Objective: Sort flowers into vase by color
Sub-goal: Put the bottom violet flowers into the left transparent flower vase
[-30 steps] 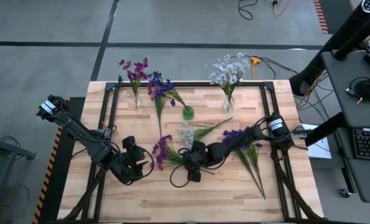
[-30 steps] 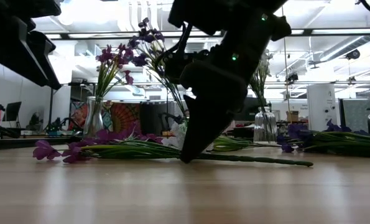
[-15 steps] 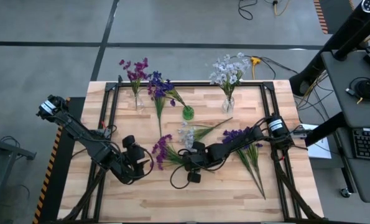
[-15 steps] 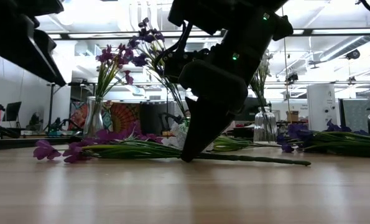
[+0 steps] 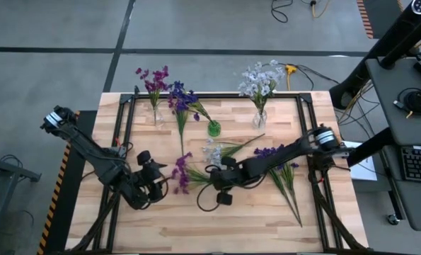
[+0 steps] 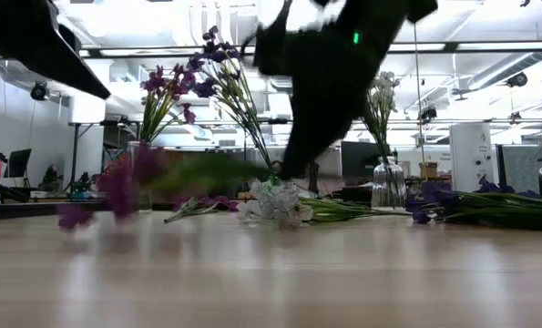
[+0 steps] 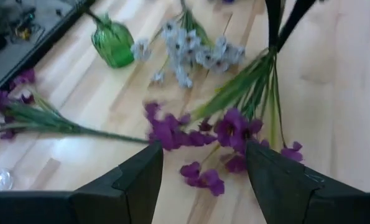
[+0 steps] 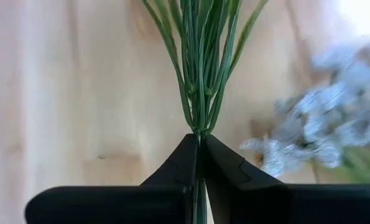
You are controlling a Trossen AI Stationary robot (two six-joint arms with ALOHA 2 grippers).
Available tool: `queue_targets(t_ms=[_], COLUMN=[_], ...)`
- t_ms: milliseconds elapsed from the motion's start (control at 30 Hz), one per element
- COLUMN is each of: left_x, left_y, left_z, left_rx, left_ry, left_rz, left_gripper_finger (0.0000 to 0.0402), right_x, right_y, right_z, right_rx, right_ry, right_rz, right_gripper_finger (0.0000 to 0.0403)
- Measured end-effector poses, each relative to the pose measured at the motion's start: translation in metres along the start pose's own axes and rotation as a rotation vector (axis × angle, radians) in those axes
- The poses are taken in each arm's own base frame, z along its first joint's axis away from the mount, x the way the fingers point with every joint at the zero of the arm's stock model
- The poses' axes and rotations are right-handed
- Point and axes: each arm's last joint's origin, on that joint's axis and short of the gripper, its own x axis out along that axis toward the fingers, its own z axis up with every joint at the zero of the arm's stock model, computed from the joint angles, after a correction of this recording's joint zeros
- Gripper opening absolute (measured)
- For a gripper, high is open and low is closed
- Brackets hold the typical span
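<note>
Magenta sprig [image 5: 181, 172] hangs pinched by its green stem between the pressed-together fingers of the right gripper [image 8: 199, 154], near the table's [image 5: 267, 219] middle; a second ago it lay flat on the wood and the fingers stood apart around it, now it is lifted clear. No writing can be read anywhere. The left gripper [image 7: 203, 171] rises just left of the blossoms, fingers spread as before. A pale sprig [image 5: 211, 151] lies beside.
</note>
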Motion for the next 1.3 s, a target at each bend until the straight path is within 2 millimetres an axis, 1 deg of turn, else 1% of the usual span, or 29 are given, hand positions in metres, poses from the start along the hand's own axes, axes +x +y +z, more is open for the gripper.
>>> queue_targets(t_ms=[67, 200, 300, 367, 467, 533, 633, 800, 900, 967, 1100, 1300], left_x=[-0.007, -0.021, -0.031, -0.036, -0.041, -0.041, -0.040, -0.034, -0.031, -0.029, -0.025, -0.017], left_y=[-0.001, -0.004, -0.007, -0.010, -0.014, -0.017, -0.022, -0.032, -0.038, -0.041, -0.046, -0.057], left_z=[0.000, -0.001, -0.004, -0.006, -0.009, -0.010, -0.010, -0.011, -0.013, -0.013, -0.011, 0.000], left_rx=[0.001, 0.004, 0.012, 0.012, 0.017, 0.014, -0.005, -0.023, -0.031, -0.044, -0.057, -0.034], left_ry=[-0.047, -0.139, -0.200, -0.232, -0.264, -0.276, -0.288, -0.349, -0.371, -0.390, -0.421, -0.423], left_rz=[-0.006, -0.029, -0.047, -0.057, -0.065, -0.067, -0.072, -0.030, -0.010, 0.003, 0.026, 0.003], left_gripper_finger=[0.0210, 0.0210, 0.0210, 0.0210, 0.0210, 0.0210, 0.0210, 0.0210, 0.0210, 0.0210, 0.0210, 0.0210], right_x=[-0.012, -0.030, -0.044, -0.052, -0.064, -0.075, -0.083, -0.089, -0.089, -0.088, -0.088, -0.080], right_y=[-0.002, -0.007, -0.014, -0.019, -0.025, -0.028, -0.033, -0.037, -0.038, -0.039, -0.037, -0.033], right_z=[0.001, -0.002, -0.003, -0.007, -0.014, -0.018, -0.026, -0.028, -0.023, -0.019, -0.004, 0.016], right_rx=[-0.005, -0.039, -0.038, -0.035, -0.026, -0.026, -0.020, -0.062, -0.104, -0.126, -0.180, -0.250], right_ry=[-0.033, -0.077, -0.140, -0.173, -0.276, -0.386, -0.539, -0.792, -0.883, -0.921, -0.983, -1.003], right_rz=[0.012, 0.013, 0.003, 0.010, 0.039, 0.070, 0.112, 0.162, 0.195, 0.210, 0.241, 0.234], right_gripper_finger=[0.0013, 0.0013, 0.0013, 0.0013, 0.0013, 0.0013, 0.0013, 0.0013, 0.0013, 0.0013, 0.0013, 0.0013])
